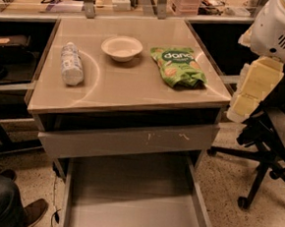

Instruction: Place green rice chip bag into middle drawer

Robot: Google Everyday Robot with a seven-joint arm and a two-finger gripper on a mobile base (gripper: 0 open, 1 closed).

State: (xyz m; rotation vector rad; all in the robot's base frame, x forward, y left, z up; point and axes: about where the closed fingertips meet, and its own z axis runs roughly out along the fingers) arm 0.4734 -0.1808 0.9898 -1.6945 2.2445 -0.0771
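Green rice chip bag point(178, 65) lies at 1 o'clock on the surface point(134, 88). The claw point(250, 92) hangs at 3 o'clock, open and empty. Best approach: pinch the bag's near edge, then lower it into the open middle drawer point(131, 198).

A: What lies on the cabinet top point(134, 88)?
B: Bottle point(71, 63) left, bowl point(121, 48) centre-back, chip bag point(178, 65) right.
A: Below?
B: An open drawer point(130, 201) juts forward under a shut drawer point(125, 140). The gripper point(252, 92) hangs right of the cabinet, above a chair point(268, 145).

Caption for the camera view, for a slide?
Green rice chip bag on the cabinet top beside a bowl and bottle, middle drawer open below, gripper hanging right of the cabinet, apart from the bag.
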